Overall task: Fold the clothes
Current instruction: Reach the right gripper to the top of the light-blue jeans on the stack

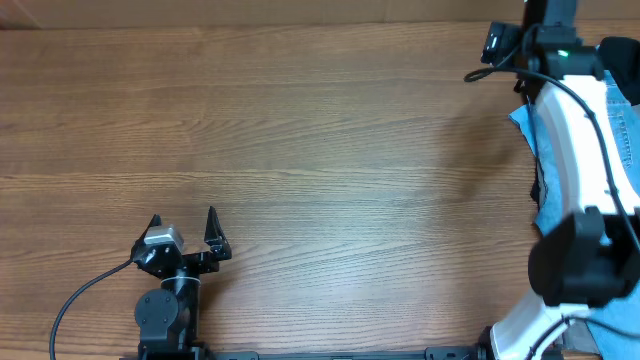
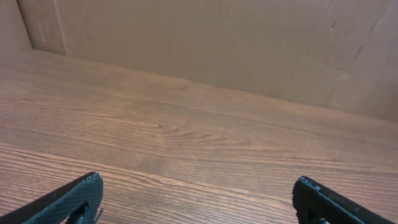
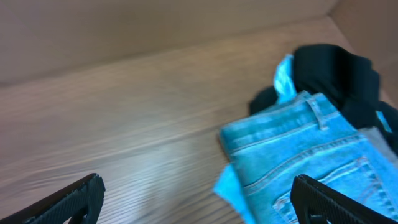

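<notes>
Light-blue jeans (image 3: 298, 149) lie pocket-side up on a heap at the desk's (image 1: 320, 150) right edge, touching a black garment (image 3: 336, 68) and pale blue cloth (image 3: 285, 74). Right pincer (image 3: 198, 183) is open and empty, over the heap's left margin. Left pincer (image 1: 182, 215) is open and empty, near the front edge. The right arm (image 1: 580, 160) hides part of the heap from overhead.

Catalogue for your bench. Your table (image 1: 300, 150) is a brown wood-grain board, matt, with fine streaked grain and a smooth face. The plain tan wall (image 2: 217, 43) is paper-like, dull and lightly creased. The light-blue denim jeans (image 3: 292, 149) are matt woven cloth with raised stitched seams. The black garment (image 3: 336, 68) is soft, matt cloth, and the pale blue garment (image 3: 285, 78) is thin, smooth cloth. On your left gripper (image 2: 198, 183) and right gripper (image 3: 196, 183), the dark fingers (image 2: 68, 200) are hard plastic with a fine speckled texture. The right arm's white shell (image 1: 572, 150) is glossy moulded plastic.
</notes>
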`<state>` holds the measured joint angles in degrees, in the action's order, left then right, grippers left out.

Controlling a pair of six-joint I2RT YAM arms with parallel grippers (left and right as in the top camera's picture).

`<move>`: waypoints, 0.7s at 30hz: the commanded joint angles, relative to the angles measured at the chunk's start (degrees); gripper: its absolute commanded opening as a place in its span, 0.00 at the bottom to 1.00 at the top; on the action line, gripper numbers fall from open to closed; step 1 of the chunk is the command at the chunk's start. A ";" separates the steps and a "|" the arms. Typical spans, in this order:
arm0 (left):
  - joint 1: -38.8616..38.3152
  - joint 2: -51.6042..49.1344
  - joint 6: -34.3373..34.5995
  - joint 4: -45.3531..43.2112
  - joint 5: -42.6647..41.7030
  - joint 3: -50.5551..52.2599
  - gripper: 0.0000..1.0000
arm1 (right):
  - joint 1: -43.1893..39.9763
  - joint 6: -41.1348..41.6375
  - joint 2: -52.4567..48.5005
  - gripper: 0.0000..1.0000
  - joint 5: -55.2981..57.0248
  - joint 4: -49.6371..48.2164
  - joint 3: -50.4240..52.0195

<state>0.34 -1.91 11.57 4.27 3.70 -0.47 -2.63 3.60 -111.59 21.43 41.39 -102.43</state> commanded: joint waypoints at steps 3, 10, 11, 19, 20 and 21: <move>-0.37 0.15 -1.29 -0.22 0.55 0.17 1.00 | -0.61 -5.49 -8.85 1.00 14.51 -1.73 -1.46; -0.37 0.15 -1.29 -0.22 0.55 0.17 1.00 | -0.66 -9.46 -16.65 1.00 23.87 -4.20 -1.46; -0.37 0.15 -1.29 -0.22 0.55 0.17 1.00 | -0.68 -10.12 -17.59 1.00 24.68 -4.85 -1.46; -0.37 0.15 -1.29 -0.20 0.55 0.17 1.00 | -0.98 -11.17 -21.73 1.00 28.50 -7.96 -1.46; -0.37 0.15 -1.29 -0.22 0.55 0.17 1.00 | -1.07 -11.19 -21.90 1.00 28.52 -8.20 -1.46; -0.37 0.15 -1.29 -0.22 0.55 0.17 1.00 | -1.25 -11.39 -22.10 1.00 28.48 -8.59 -1.46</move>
<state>0.34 -1.91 11.57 4.27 3.70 -0.47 -3.18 -7.14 -132.57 47.51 33.65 -102.48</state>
